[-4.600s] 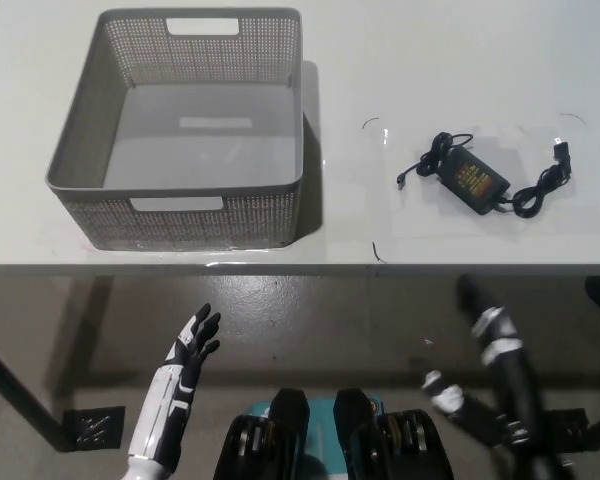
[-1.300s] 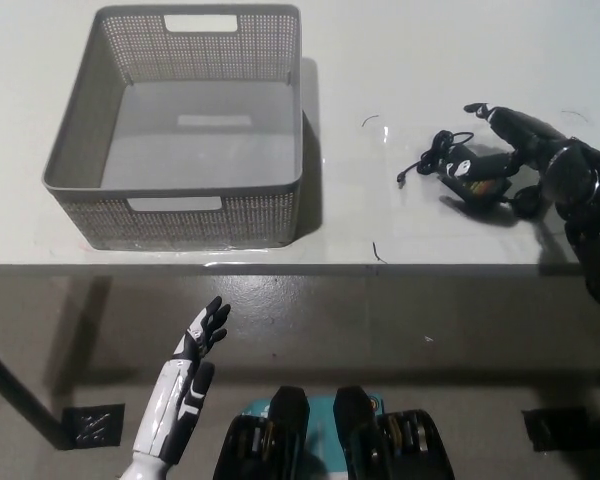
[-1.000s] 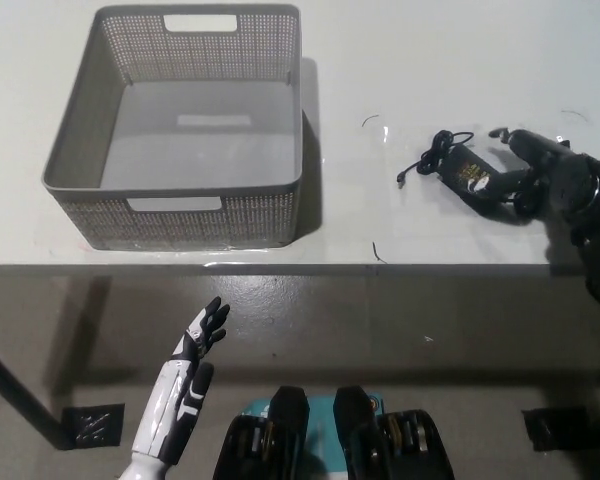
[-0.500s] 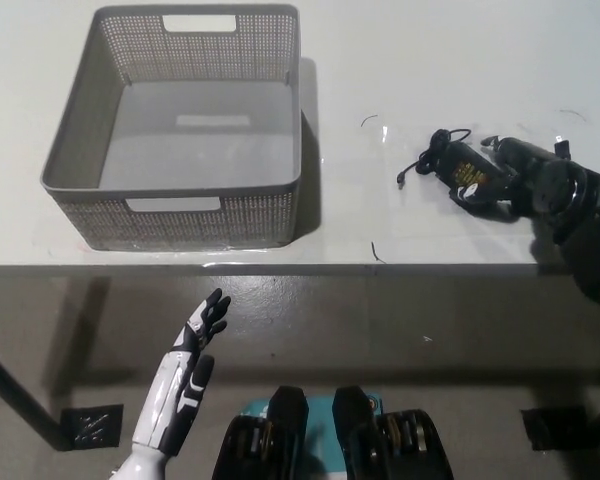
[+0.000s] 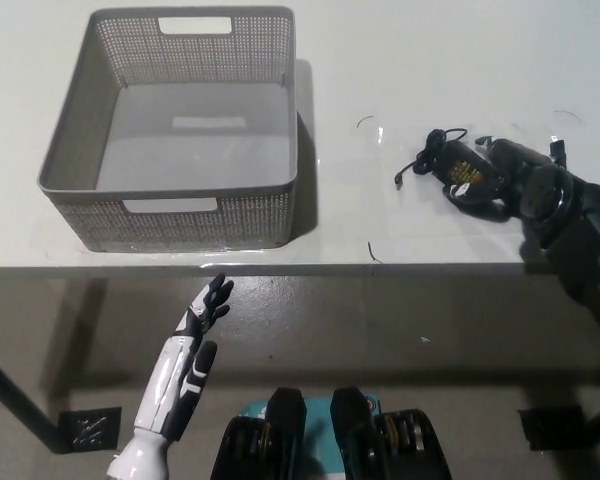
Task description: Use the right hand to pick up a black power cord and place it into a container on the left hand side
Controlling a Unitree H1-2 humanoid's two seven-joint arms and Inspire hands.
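Your right hand point(image 5: 528, 182) lies on the table point(image 5: 400, 70) over the right end of the cord point(image 5: 462, 172); whether its fingers have closed cannot be told. The adapter's long axis runs left-up to right-down, the basket point(image 5: 290, 110) well to the left. Your left hand point(image 5: 195, 335) is held open in the air in front of the table.

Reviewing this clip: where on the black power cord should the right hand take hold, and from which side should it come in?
Best grip is likely the power cord's rigid black adapter brick, lying flat on the table; the thin loose loops at either end would slip. Come from above on the right, fingers across its short width, where the right hand already sits. The left hand is held in the air in front of the table.
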